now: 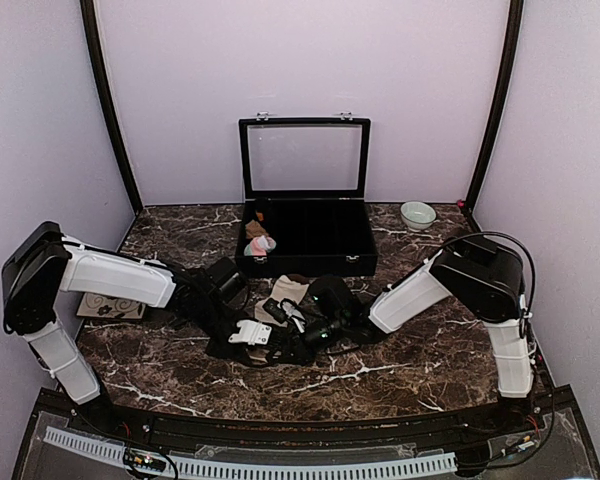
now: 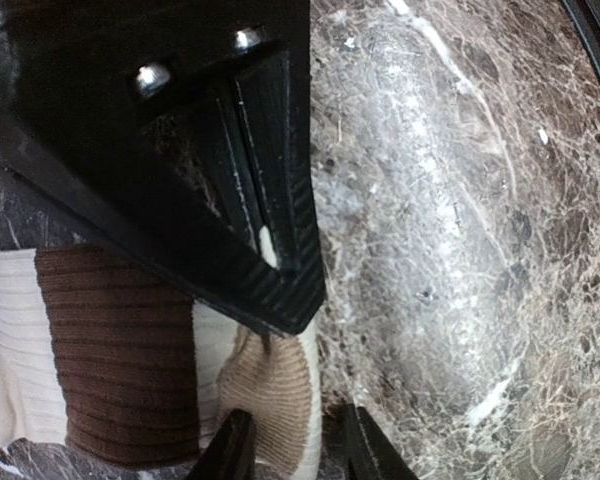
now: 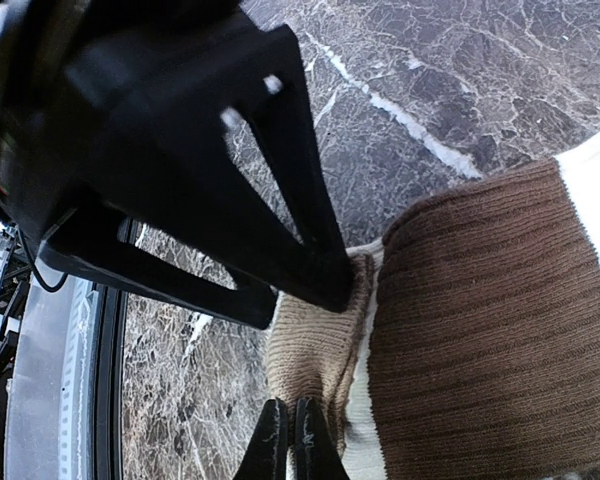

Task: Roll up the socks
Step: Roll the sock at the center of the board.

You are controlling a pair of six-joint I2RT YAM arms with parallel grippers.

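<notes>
The cream-beige sock (image 2: 130, 360) with dark brown bands lies flat on the marble table, and it also shows in the right wrist view (image 3: 480, 330) and the top view (image 1: 292, 289). My right gripper (image 3: 287, 445) is shut on its tan tip. My left gripper (image 2: 295, 450) is open, its fingers standing either side of that same tan tip. In the top view both grippers meet at the table's middle, left (image 1: 270, 335) and right (image 1: 307, 333). The pink sock (image 1: 260, 245) lies in the left end of the black box.
A black box (image 1: 320, 262) with its clear lid raised stands at the back centre, with a small tan bundle (image 1: 253, 228) inside behind the pink sock. A pale bowl (image 1: 417, 214) sits back right. A flat patterned card (image 1: 110, 306) lies at the left edge.
</notes>
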